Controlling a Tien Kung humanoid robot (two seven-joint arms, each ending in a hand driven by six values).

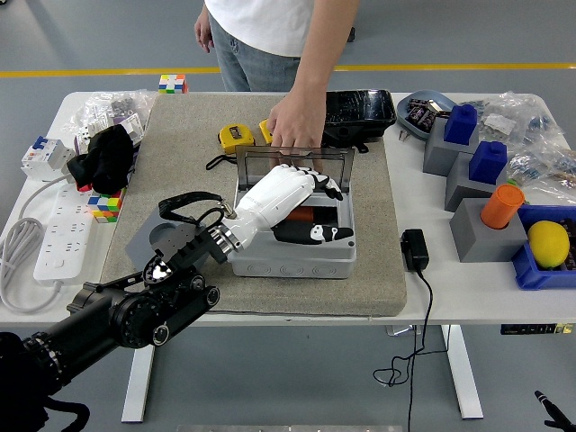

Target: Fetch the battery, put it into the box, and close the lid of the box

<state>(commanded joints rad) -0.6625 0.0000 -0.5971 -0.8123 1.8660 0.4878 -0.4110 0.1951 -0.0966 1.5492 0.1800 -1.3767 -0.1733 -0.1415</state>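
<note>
A: Where's the left hand (290, 193)?
B: White shell, black fingertips, reaching from the lower left over the grey box (292, 256). Palm is above the open cavity. Fingers are loosely extended towards the lid, gripping nothing I can see.
A: Battery?
B: Orange block (310, 216) inside the box, mostly hidden under the hand. Only a strip of it shows.
A: Lid?
B: Clear hinged lid (292, 164), standing about upright at the far rim. A person's hand (295, 124) rests on its top edge from the far side.
A: Box details?
B: Rectangular grey plastic with round knock-out marks along the front wall. It sits on a grey felt mat (180, 180) on the white table (432, 288).
A: Right hand?
B: Only its black fingertips are in the picture, at the bottom-right corner.
A: Anything else nearby?
B: Yellow tape measure (235, 138) just behind the box on the left. Black plug adapter (414, 249) to the right of the mat, its cable hanging off the near edge. White power strip (56, 243) at far left.
</note>
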